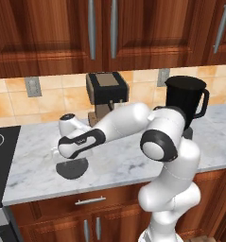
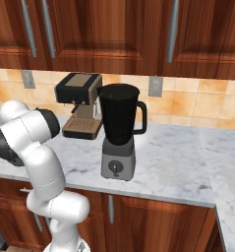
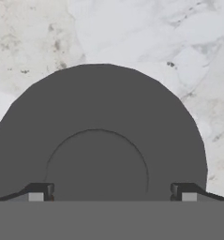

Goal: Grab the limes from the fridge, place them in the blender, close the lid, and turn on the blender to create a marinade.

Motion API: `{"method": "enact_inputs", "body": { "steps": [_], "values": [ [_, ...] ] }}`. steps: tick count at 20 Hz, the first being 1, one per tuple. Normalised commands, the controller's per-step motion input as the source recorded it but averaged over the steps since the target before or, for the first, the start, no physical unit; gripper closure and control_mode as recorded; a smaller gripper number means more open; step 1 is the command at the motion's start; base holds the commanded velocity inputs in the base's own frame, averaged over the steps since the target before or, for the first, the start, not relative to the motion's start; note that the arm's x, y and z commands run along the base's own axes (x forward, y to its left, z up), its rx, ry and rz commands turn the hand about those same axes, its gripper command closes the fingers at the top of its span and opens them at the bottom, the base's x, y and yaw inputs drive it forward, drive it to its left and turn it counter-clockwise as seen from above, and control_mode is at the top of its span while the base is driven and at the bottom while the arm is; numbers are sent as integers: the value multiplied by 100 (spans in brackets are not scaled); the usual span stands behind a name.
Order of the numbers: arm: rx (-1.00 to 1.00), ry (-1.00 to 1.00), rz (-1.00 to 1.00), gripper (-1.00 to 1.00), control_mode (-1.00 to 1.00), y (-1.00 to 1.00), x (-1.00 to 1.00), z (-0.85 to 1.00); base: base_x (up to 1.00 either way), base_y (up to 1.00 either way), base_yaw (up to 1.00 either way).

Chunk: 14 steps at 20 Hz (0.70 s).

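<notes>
Working left to right across the counter (image 1: 114, 160), I have white-and-grey veined marble with a smooth polished look, and a black glass cooktop (image 1: 1, 156) set flush at its left end. Near the counter's front edge, towards that left end, the lid (image 1: 72, 168) lies flat: a round, matte dark-grey disc with a raised centre ring that I can make out clearly in the hand view. My gripper (image 3: 112, 192) hangs directly above it with the jaws spread wide, one fingertip on either side of the centre ring, holding nothing. Whether the tips touch the disc I cannot tell. Further right, against the tan tiled backsplash at the counter's back edge, stands a boxy black-and-brown coffee machine (image 2: 79, 106). Just beside it to the right is the blender (image 2: 119, 133), a tall black tapered jar with a looped side handle, its top uncovered, seated on a square grey base with one round knob on the front. Glossy reddish wood cabinets with brushed steel bar handles run above and below. I can read no lettering or brand marks anywhere.
</notes>
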Motion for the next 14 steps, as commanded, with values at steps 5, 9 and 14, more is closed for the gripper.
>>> {"method": "enact_inputs", "body": {
  "steps": [5,9,14],
  "values": [
    [0,1,0,-100,-100,1,0,-22,0,0,0],
    [0,0,0,-100,-100,0,0,0,0,0,0],
    [0,0,0,-100,-100,5,0,0,0,0,0]
  ]
}}
